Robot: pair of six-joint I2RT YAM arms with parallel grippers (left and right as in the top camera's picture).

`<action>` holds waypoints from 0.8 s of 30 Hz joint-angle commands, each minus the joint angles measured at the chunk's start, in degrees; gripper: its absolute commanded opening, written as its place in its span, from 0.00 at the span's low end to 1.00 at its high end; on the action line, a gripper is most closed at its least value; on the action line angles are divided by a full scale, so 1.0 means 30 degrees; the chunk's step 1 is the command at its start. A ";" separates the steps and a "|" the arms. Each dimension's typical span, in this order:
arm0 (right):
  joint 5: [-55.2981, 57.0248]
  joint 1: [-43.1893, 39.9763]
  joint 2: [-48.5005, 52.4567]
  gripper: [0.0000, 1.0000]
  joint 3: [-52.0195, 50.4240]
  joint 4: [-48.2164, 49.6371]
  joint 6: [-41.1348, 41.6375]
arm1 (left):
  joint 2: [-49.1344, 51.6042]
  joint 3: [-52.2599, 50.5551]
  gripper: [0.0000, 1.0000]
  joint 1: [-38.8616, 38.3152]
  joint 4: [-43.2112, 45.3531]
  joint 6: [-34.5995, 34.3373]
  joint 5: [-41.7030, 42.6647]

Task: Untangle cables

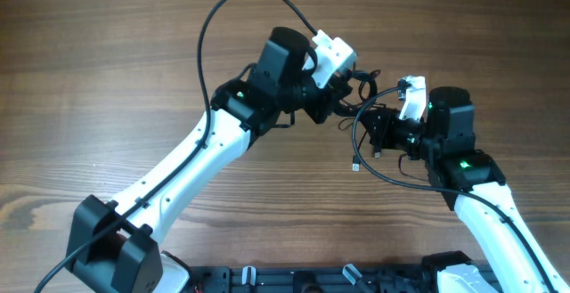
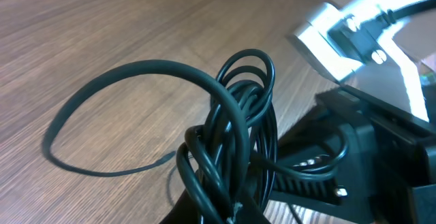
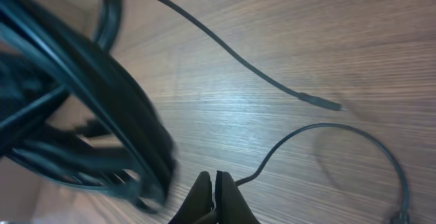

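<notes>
Toward the far edge of the worktop (image 1: pixel 107 52), right of centre, both arms meet over the cables (image 2: pixel 228 163). Progress, my read: early. Most of the cables are one dark coil held off the surface between the two claws. The left wrist view shows several loops wound together and one wide loop sagging out over the wood. Left claw (image 1: pixel 349 97): fingers not clear in its own view, but the coil runs straight down into where they sit and they read as pressed together, so I judge it's pinching the coil's base. Right claw (image 3: pixel 215 190): fingers pressed together on a single thin cord (image 3: pixel 354 130) that arcs away from the tips over the wood. A second strand (image 3: pixel 225 43) trails out of the coil and ends in a small plug end (image 3: pixel 320 103), free, apart from the claw. Overhead shows one strand drooping toward the near edge, its plug near the surface. So one or two tails hang free of the coil, none fully separate, core tangle not opened. Left to do: draw each cord clear and lay them apart on the worktop. Can't count three distinct cords from these views. Containers: none visible, so nothing to report.
</notes>
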 commanded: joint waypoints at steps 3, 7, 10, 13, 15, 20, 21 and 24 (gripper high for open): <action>-0.0678 -0.0095 0.0124 0.04 -0.0015 0.0204 0.0852 | -0.0386 0.0087 0.04 -0.1275 0.0233 0.0816 0.0109; -0.1100 -0.0095 0.0109 0.04 -0.0015 -0.0430 0.0240 | -0.0386 0.0087 0.04 -0.1406 0.0182 0.0138 -0.3293; -0.2310 -0.0095 -0.0051 0.04 -0.0015 -0.1042 -0.0175 | -0.0386 0.0087 0.04 -0.1224 0.0168 -0.1275 -0.5617; -0.3745 -0.0095 -0.0488 0.04 -0.0015 -0.1078 -0.0321 | -0.0386 0.0087 0.04 -0.1166 0.0117 -0.1647 -0.6761; -0.4269 -0.0095 -0.0933 0.04 -0.0015 -0.1071 -0.0576 | -0.0386 0.0087 0.04 -0.1166 0.0102 -0.1639 -0.7242; -0.4255 -0.0095 -0.2091 0.04 -0.0015 -0.0648 -0.0517 | -0.0379 0.0087 0.04 -0.1166 -0.0051 -0.1632 -0.7512; -0.4262 -0.0095 -0.2317 0.04 -0.0015 -0.0335 -0.0466 | -0.0372 0.0087 0.04 -0.1166 -0.0189 -0.1632 -0.7504; -0.4248 -0.0102 -0.3133 0.04 -0.0007 0.0787 0.0219 | -0.0350 0.0087 0.04 -0.1122 -0.0692 -0.1632 -0.7526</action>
